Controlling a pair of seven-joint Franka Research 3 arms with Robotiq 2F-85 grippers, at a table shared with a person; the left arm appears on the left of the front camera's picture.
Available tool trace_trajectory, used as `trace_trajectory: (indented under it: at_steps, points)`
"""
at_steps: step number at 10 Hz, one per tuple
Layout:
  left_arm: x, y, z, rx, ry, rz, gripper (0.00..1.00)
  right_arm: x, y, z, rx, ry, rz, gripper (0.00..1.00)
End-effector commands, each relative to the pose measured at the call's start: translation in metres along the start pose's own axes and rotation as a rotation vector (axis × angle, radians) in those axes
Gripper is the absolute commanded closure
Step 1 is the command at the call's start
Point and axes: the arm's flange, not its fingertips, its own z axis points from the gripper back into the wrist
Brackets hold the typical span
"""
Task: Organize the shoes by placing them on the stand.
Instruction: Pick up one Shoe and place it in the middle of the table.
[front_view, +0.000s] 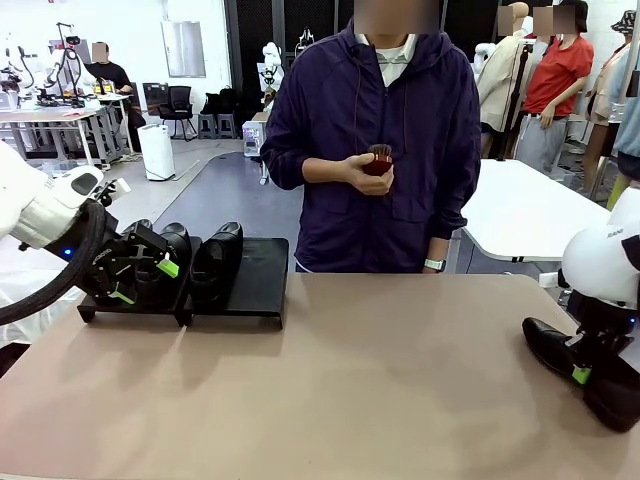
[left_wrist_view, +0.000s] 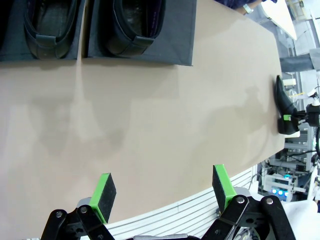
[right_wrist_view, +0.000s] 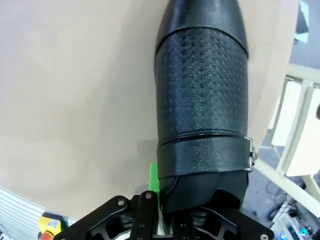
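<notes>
Jaws on my right gripper (front_view: 583, 372) are clamping the collar edge of a black slip-on shoe (right_wrist_view: 202, 100) at the side of its opening; in the right wrist view one green pad (right_wrist_view: 154, 178) is showing pressed against the outside of the opening. Jaws on my left gripper (left_wrist_view: 165, 192) are standing wide apart with nothing between them, hovering over bare bench (front_view: 330, 390) just in front of the stand (front_view: 255, 290).

I'm judging this as the start of the lift for that shoe. To do it well, I'm planning to raise it straight up before travelling, since the grip is on a thin leather edge far from the toe and the toe could sag or swing. I'm wanting slow motion across the bench and a level set-down on the open right part of the stand, beside the three shoes (front_view: 195, 255) already sitting there.

My held shoe is lying at the bench's right edge, well apart from the stand. Its long axis is running away from my gripper in the wrist view, toe pointing outward; in the front view the toe is pointing left and slightly away, toward the bench's middle.

A person behind the bench is holding a small reddish-brown brush (front_view: 378, 160).
</notes>
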Motion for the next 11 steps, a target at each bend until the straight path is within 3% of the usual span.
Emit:
trace_trajectory:
  at_steps: [1, 5, 10, 11]
  points:
    - [0.0, 0.001, 0.002, 0.003, 0.008, 0.006, 0.0, -0.009, 0.004, 0.033, -0.039, -0.066, -0.016, 1.0]
    - [0.0, 0.001, 0.002, 0.003, 0.008, 0.006, 0.0, -0.042, 0.033, 0.159, -0.139, -0.146, -0.077, 1.0]
    - [0.0, 0.001, 0.002, 0.003, 0.008, 0.006, 0.0, -0.055, 0.037, 0.173, -0.111, -0.151, -0.063, 1.0]
    - [0.0, 0.001, 0.002, 0.003, 0.008, 0.006, 0.0, -0.053, 0.05, 0.173, -0.045, -0.183, -0.021, 1.0]
